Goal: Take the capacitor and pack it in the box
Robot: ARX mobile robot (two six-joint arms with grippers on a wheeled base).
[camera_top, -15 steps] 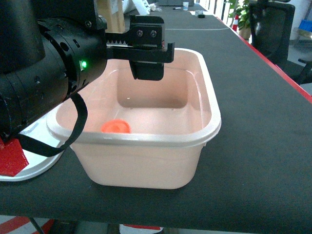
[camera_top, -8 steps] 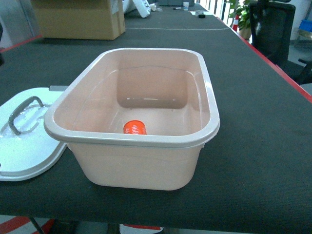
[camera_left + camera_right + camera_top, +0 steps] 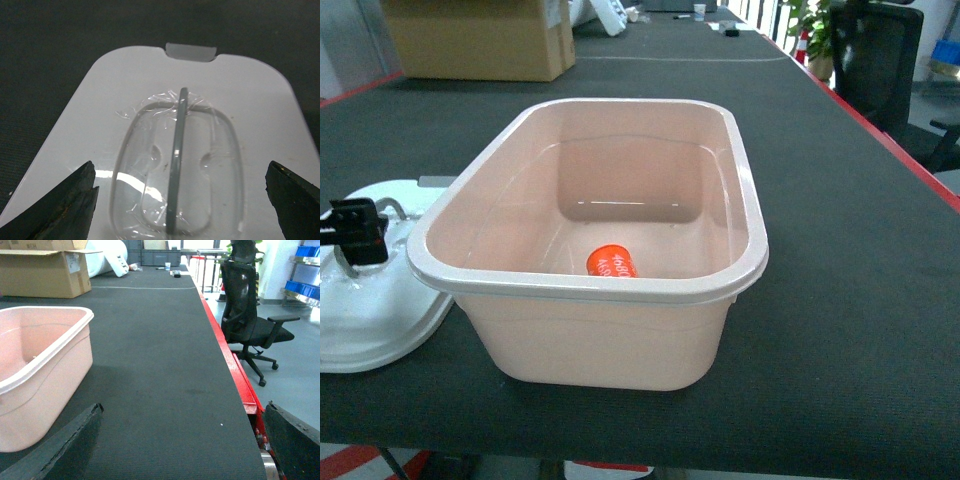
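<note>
Capacitor: the small orange can-shaped capacitor (image 3: 612,262) is lying on its side on the floor of the box, near the front wall, a bit below the middle of the head picture.

Box: the big pale pink plastic box (image 3: 745,215) with a whitish rim is sitting open on the table, filling the middle of the head picture. Its corner is also showing at the left edge of the right wrist picture (image 3: 60,340).

Lid: the flat white plastic lid (image 3: 370,320) is lying on the table just beside the box, at the lower left of the head picture. It has a thin grey handle (image 3: 176,160) running up and down across a clear dip in its middle.

Left gripper: the black left gripper (image 3: 190,200) is hanging over the lid with its two fingers spread far apart, one at each bottom corner of the left wrist picture, holding nothing. A bit of it is peeking in at the left edge of the head picture (image 3: 355,230).

Right gripper: the dark right gripper (image 3: 182,445) is also standing wide apart with nothing in it, in front of the table's near edge, to the right of the box.

Table: the long black cloth-covered table (image 3: 850,300) has a red edge on the right.

Background: a brown cardboard carton (image 3: 480,38) is sitting at the upper left, and a black office chair (image 3: 250,320) is standing on the floor at the right.
</note>
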